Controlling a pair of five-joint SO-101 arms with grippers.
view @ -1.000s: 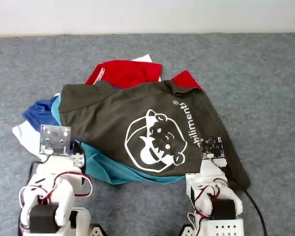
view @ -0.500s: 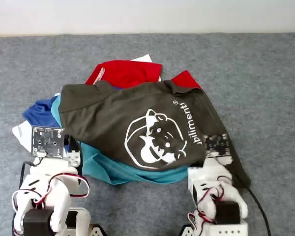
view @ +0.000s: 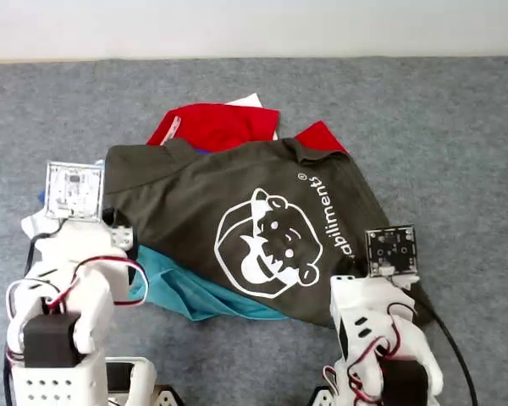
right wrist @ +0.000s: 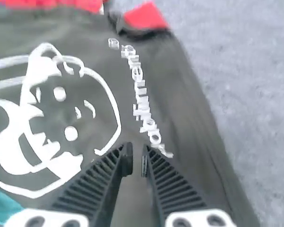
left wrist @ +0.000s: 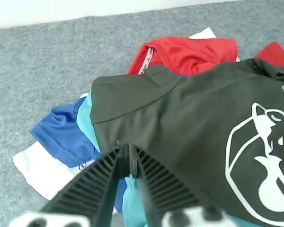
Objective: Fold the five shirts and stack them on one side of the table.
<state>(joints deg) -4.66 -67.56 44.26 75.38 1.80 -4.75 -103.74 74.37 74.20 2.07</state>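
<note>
A dark shirt (view: 237, 194) with a white print lies spread on top of a pile. Under it are a red shirt (view: 212, 125), a teal shirt (view: 190, 292), a blue shirt (left wrist: 61, 135) and a white shirt (left wrist: 33, 168). My left gripper (left wrist: 130, 153) is shut above the dark shirt's (left wrist: 189, 118) edge near a sleeve, beside the blue and teal cloth. My right gripper (right wrist: 135, 160) is over the dark shirt (right wrist: 180, 109) next to its printed lettering, fingers nearly together above the fabric. The left arm (view: 72, 262) stands at the pile's left, the right arm (view: 381, 304) at its near right corner.
Grey carpet-like tabletop (view: 457, 152) lies bare to the right and behind the pile. A black cable (view: 449, 355) runs beside the right arm's base. A pale wall borders the table's far edge.
The left arm has moved away from the near edge, up along the pile's left side. The right arm shifted slightly right, and the dark shirt's near hem now covers more of the teal shirt.
</note>
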